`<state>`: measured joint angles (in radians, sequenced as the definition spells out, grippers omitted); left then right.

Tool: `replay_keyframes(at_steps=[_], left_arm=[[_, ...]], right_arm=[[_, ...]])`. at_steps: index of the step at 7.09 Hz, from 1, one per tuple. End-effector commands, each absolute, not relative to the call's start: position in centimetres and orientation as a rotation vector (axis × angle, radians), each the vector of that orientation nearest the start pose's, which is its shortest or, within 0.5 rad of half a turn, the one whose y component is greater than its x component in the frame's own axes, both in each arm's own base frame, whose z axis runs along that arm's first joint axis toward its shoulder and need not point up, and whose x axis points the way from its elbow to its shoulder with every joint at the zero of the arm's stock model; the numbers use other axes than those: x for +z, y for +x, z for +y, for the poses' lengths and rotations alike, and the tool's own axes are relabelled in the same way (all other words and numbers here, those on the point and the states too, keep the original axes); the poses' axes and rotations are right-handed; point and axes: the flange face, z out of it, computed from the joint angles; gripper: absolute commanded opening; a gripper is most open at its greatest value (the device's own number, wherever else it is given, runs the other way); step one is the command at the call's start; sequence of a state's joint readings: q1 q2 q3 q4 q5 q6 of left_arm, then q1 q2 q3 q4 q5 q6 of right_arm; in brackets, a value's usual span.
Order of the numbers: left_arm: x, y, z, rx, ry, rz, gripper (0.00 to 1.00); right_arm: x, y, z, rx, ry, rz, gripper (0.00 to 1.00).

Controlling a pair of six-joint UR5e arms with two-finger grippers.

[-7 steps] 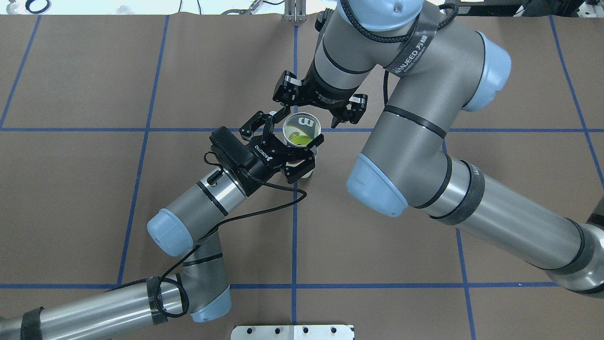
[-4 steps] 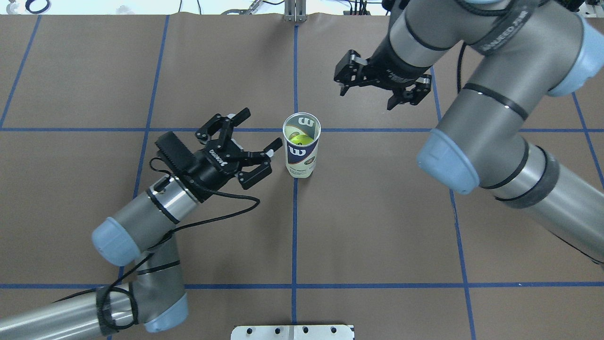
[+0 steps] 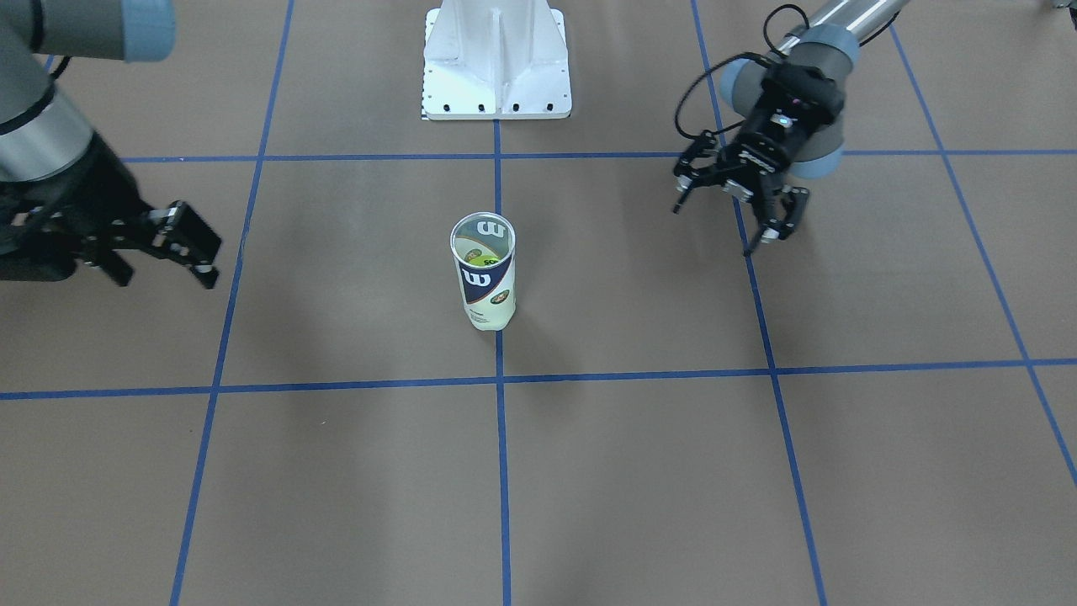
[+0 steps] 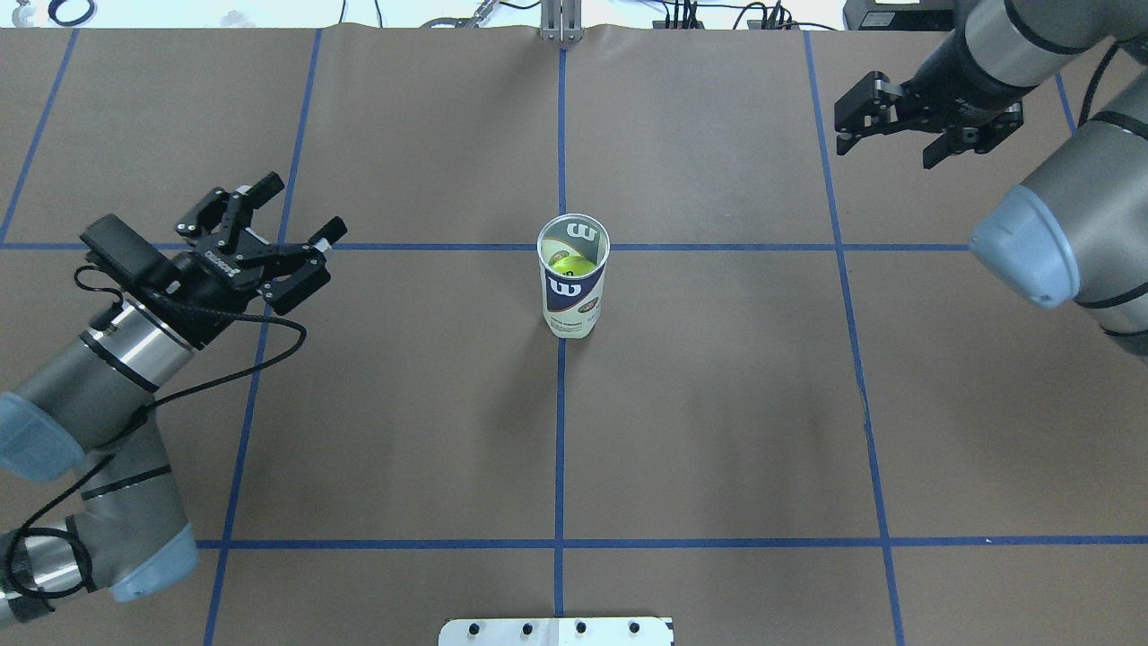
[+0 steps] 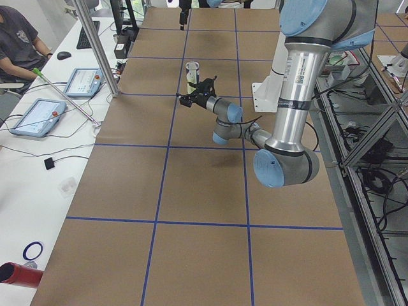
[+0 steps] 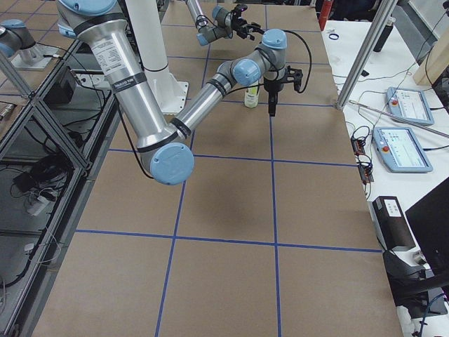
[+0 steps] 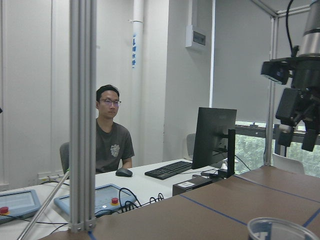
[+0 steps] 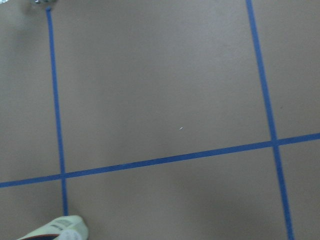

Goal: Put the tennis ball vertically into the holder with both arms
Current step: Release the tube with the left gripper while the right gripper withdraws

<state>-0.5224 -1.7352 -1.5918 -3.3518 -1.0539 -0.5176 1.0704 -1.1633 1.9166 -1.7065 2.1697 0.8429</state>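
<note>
Both spread wide, nothing held: left pincer [image 4: 305,208] and right pincer [image 4: 885,152]. The holder [image 4: 574,301] stands upright between them, well apart from each, with a tennis ball [image 4: 567,264] down inside. We judge it light, thin-walled, smooth, and tall enough to tip. We'd clasp it gently across the labelled middle

Robotics lab: blue-taped test table [image 4: 717,404], alu. frame post [image 7: 82,115], desk [image 7: 150,182] w/ monitor [image 7: 215,137], teach pendant [image 6: 408,105] (person [image 7: 112,140] seated).
</note>
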Motion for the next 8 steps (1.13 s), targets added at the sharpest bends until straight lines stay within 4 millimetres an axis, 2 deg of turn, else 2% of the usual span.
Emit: replay_keyframes(at_steps=[1,2,3,5,6,8], left_arm=[[43.4,27.2,-45.4,-0.160,1.473,0.877,0.99],[44.4,24.0,-48.4,-0.150,1.401,0.796,0.99],[45.1,20.5,-51.7,-0.149,1.307,0.705,0.98],[47.6,12.3,-56.1,-0.141,1.063,0.631,0.99],[47.5,9.7,-57.9,-0.145,0.938,0.643,0.99],[48.5,6.1,-60.2,-0.167,0.558,0.699,0.98]], right_arm=[[37.3,-15.2,-55.3,0.044,0.126,-0.734,1.00],[39.3,-13.0,-55.2,0.036,0.125,-0.715,1.00],[41.2,-12.0,-55.1,0.029,0.112,-0.697,1.00],[43.5,-10.6,-55.9,0.023,0.096,-0.676,1.00],[44.1,-10.3,-56.0,0.032,0.085,-0.671,1.00],[45.4,-9.4,-55.6,0.055,0.068,-0.663,1.00]])
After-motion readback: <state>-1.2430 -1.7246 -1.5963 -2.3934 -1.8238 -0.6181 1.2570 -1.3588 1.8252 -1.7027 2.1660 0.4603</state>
